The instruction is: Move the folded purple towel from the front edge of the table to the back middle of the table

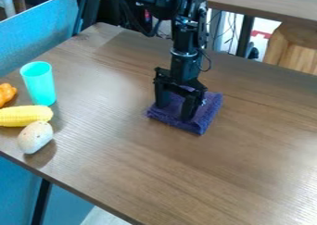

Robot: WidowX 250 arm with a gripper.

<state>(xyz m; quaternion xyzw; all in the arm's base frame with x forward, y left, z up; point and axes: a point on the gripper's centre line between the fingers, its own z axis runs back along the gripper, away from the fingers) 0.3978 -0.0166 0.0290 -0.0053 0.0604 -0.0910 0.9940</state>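
The black gripper [175, 108] hangs straight down over the middle of the table, its two fingers spread apart. Beneath and around the fingertips lies a folded purple cloth [208, 109], with its surface showing between them and to their right. The fingertips are at or just above the cloth; whether they touch it I cannot tell. Part of the cloth's far side is hidden behind the gripper.
At the table's left side stand a turquoise cup [39, 84], an orange object [6, 94], a yellow corn cob [23, 115] and a speckled pale oval object [35, 137]. The brown table's [186, 173] near edge runs down from the left.
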